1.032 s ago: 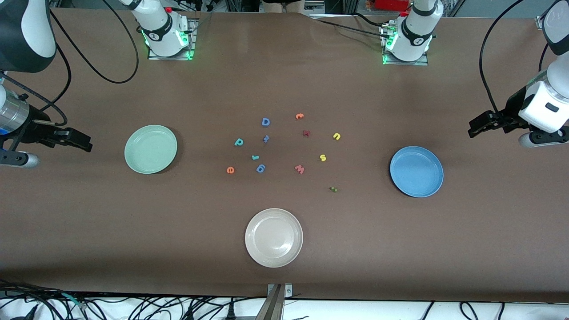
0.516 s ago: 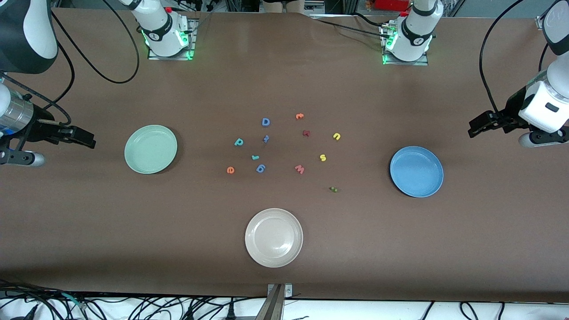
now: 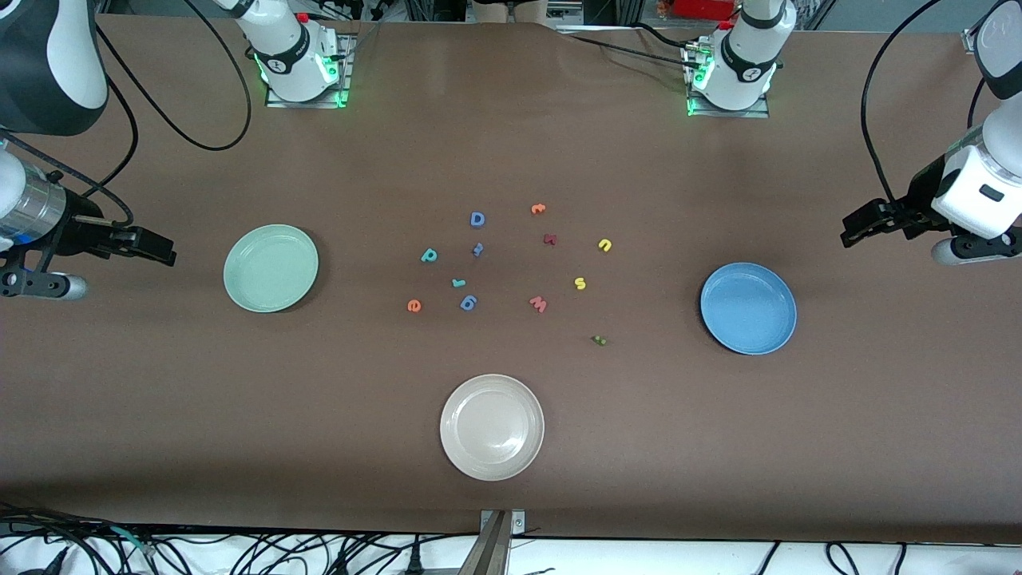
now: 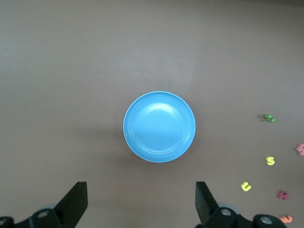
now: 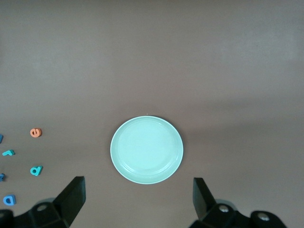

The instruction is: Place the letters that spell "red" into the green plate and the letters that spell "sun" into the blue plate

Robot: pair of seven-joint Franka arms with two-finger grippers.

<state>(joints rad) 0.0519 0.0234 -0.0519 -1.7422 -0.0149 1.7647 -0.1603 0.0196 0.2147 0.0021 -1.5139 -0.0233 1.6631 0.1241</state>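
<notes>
The green plate (image 3: 271,267) (image 5: 147,149) lies toward the right arm's end, the blue plate (image 3: 748,308) (image 4: 159,127) toward the left arm's end. Between them lie the teal r (image 3: 457,282), orange e (image 3: 413,305) (image 5: 35,132) and teal d shape (image 3: 429,255), and also the yellow s (image 3: 580,283) (image 4: 270,161), yellow u shape (image 3: 604,245) and dark green letter (image 3: 599,340). My right gripper (image 3: 164,255) (image 5: 137,187) hangs open and empty over bare table beside the green plate. My left gripper (image 3: 850,231) (image 4: 140,192) hangs open and empty over bare table beside the blue plate.
A cream-white plate (image 3: 492,427) sits nearest the front camera. Other letters lie among the task's: blue D (image 3: 477,219), orange t (image 3: 538,209), dark red letter (image 3: 549,239), pink w (image 3: 538,303), blue g (image 3: 469,302). Cables trail round both arm bases.
My right gripper has slid a little toward the green plate. The left arm, the plates and the letters have not moved.
</notes>
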